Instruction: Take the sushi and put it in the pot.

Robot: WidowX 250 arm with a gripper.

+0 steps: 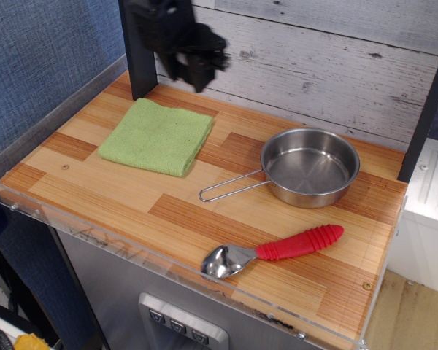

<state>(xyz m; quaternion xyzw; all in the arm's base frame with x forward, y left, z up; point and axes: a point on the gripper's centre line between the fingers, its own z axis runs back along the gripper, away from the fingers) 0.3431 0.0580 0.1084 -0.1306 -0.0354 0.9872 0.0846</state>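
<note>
Gripper (192,71) hangs in the air at the upper left of the view, above the rear edge of the wooden counter (131,193) and in front of the grey plank wall (314,58). Motion blur smears its dark fingers, so I cannot tell how far apart they stand, nor whether anything is held between them. Sushi cannot be made out anywhere in the view; no black-wrapped roll shows on the counter, on the cloth or inside the pot, and the blurred gripper gives no clear sight of it. Pot (310,166) sits upright on the right half of the counter, bowl toward the wall side, its shiny interior showing only reflections. Its thin wire loop handle (230,189) runs from the bowl's left rim toward the front left, so the pot's long axis lies diagonally, handle end pointing at the front-left of the counter. Green cloth (157,135) lies folded flat on the left rear part of the counter, below and slightly left of the gripper, well apart from the pot. Steel spoon with red ribbed handle (274,250) lies near the front edge, bowl to the left, handle to the right, just in front of the pot without touching it.
</note>
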